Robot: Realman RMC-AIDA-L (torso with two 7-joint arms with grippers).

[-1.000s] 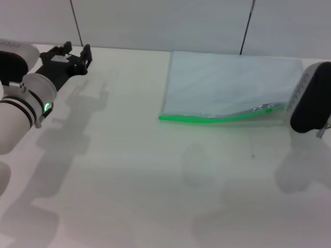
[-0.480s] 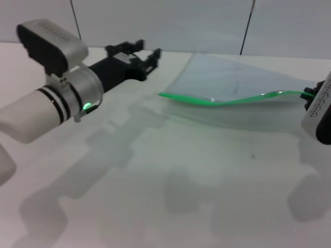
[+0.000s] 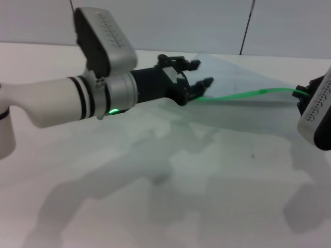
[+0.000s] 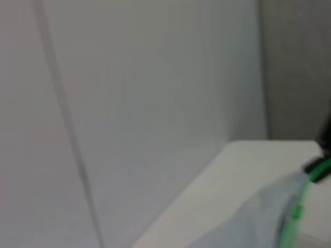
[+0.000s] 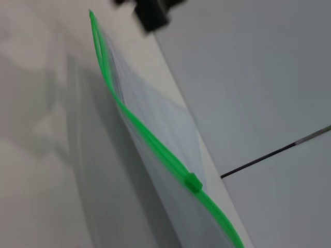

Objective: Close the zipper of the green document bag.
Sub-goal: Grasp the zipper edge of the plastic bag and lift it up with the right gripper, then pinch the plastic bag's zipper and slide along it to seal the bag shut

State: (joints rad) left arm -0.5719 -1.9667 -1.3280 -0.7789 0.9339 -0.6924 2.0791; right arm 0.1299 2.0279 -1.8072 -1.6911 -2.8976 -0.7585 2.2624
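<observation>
The green document bag (image 3: 243, 111), a pale translucent pouch, hangs tilted with its zipper (image 3: 232, 96) edge lifted off the table. The small slider tab (image 3: 264, 91) sits towards the right end of the strip, also seen as the slider tab (image 5: 193, 182) in the right wrist view. My right gripper (image 3: 304, 98) at the right edge is shut on that end of the strip. My left gripper (image 3: 200, 73) reaches in from the left, open, its fingers just above and beside the strip's left end. In the right wrist view the left gripper (image 5: 150, 13) stands apart from the bag's corner (image 5: 92, 14).
The white table (image 3: 155, 196) carries the arms' shadows. A panelled wall (image 3: 165, 20) rises right behind the table's back edge. The left wrist view shows that wall, the bag (image 4: 253, 222) and its green strip (image 4: 302, 196).
My left arm has swung right across the table to the bag's left corner. The right gripper has raised the zipper edge, and the strip has straightened.
</observation>
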